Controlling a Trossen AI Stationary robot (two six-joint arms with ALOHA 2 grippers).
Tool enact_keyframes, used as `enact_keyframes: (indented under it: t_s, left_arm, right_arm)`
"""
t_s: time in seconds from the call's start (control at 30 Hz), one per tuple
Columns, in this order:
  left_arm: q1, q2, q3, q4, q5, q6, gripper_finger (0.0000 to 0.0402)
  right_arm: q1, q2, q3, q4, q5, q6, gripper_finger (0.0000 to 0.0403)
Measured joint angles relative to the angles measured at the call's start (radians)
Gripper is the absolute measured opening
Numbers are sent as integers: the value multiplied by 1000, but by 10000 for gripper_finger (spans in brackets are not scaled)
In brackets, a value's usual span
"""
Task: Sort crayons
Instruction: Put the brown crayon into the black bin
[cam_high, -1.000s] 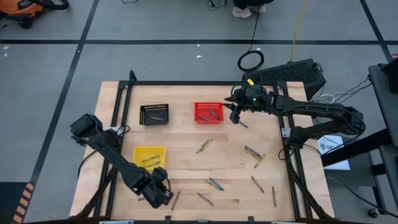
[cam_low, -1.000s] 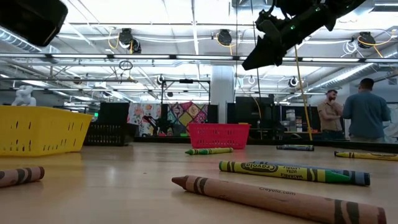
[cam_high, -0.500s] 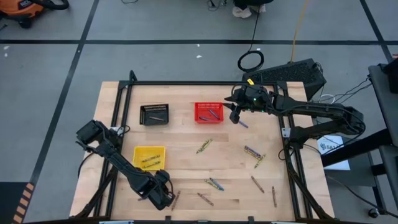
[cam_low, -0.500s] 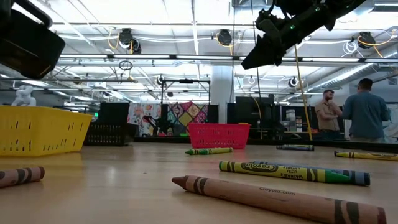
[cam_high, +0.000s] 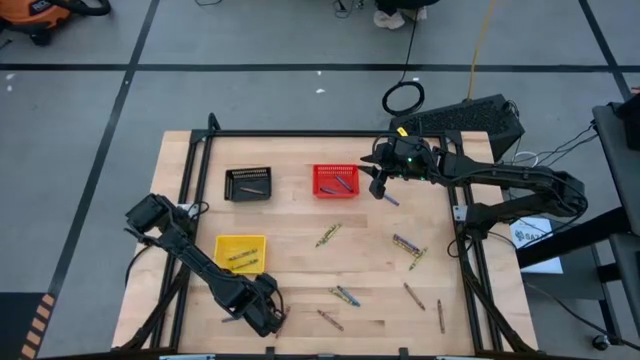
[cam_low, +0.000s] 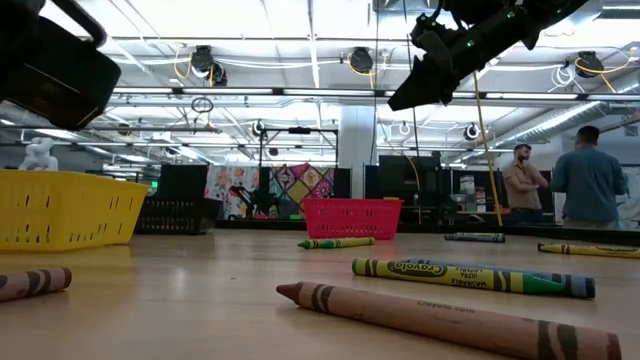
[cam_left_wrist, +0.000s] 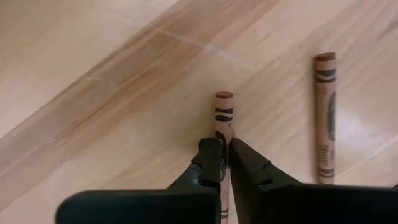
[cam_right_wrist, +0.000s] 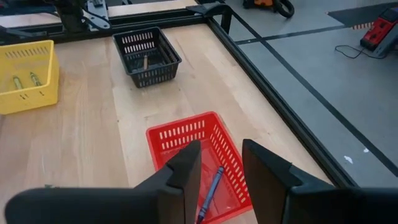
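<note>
**High view: left gripper pinches a brown crayon at the desk's near edge**

High view shows the left arm reaching along the desk (cam_high: 300, 215) toward 7 o'clock, its left gripper (cam_high: 268, 317) low over the wood. In the left wrist view the two fingers (cam_left_wrist: 210, 163) stand nearly together, clamped on the sides of a brown crayon (cam_left_wrist: 223, 115) that lies flat on the desk. A second brown crayon (cam_left_wrist: 324, 118) lies just beside it, roughly parallel and apart from it.

The right gripper (cam_high: 379, 185) hangs above the desk at about 1 o'clock, just beside the red basket (cam_high: 322, 190). The right wrist view shows its fingers spread apart with nothing between them, and a blue crayon (cam_right_wrist: 212, 190) lying inside that basket.

Other crayons lie loose across the near half of the desk: a yellow-green one (cam_high: 327, 235) near the centre, a blue and yellow-green pair (cam_high: 346, 296) toward 6 o'clock, another pair (cam_high: 407, 245) at 4 o'clock, and brown ones (cam_high: 413, 295) toward 5 o'clock. The yellow basket (cam_high: 222, 243) at 8 o'clock holds yellow-green crayons (cam_high: 241, 260). The black basket (cam_high: 230, 177) at 11 o'clock holds a brown crayon (cam_high: 249, 189).

Low view shows two people (cam_low: 560, 185) standing in the room beyond the desk.
</note>
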Motion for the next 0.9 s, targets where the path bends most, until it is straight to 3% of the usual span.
enact_keyframes:
  t_s: [0.3,0.57,0.9]
  left_arm:
    - [28,5,72,-4,-8,116,11]
    - [55,-17,178,-296,6,230,11]
    - [169,-152,222,-469,-169,457,11]
  right_arm:
    - [0,0,0,0,0,-15,105]
    - [0,0,0,0,0,-19,105]
    - [0,0,0,-10,-6,-18,105]
